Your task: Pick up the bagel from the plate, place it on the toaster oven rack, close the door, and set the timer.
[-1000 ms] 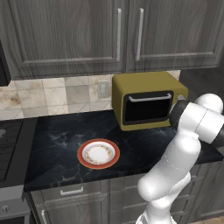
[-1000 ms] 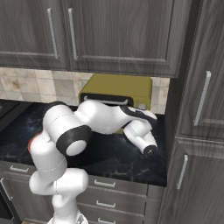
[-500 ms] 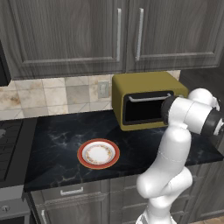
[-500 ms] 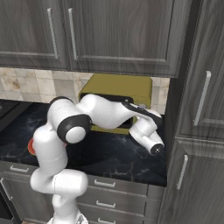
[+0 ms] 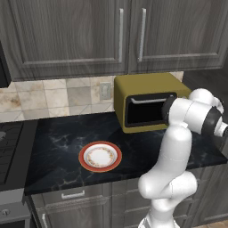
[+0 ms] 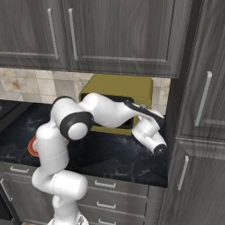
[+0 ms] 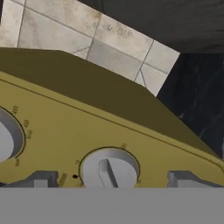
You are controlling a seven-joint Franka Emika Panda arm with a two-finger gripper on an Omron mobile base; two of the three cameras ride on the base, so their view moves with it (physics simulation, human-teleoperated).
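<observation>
On the left of the black marble tabletop sits the plate, orange-rimmed and bare — no bagel lies on it in the left base view, so the ring has presumably gone into the oven, though the dark cavity hides it and I cannot confirm that. Further right, against the tiled wall, stands the olive-yellow toaster oven; its door looks raised against the front with the silver handle along its top edge, so I judge it closed or very nearly so.

What has changed over the last second is the arm's reach. A second ago the forearm already reached across the oven's front, with the hand near the oven's right end; now the arm has edged only slightly further in, and in the right base view the hand sits just off the oven's right end. The plate and oven have not shifted.

Seen from the hand, the camera looks straight at the yellow control panel: a round grey timer knob with a raised bar sits centred just above the fingers, one tip to either side of it, and part of another dial shows at the left edge. The fingers stand spread wide and hold nothing — they bracket the knob without touching it, as far as I can tell.

That puts the task at its last step, setting the timer: advance, close on the bar, and twist.
</observation>
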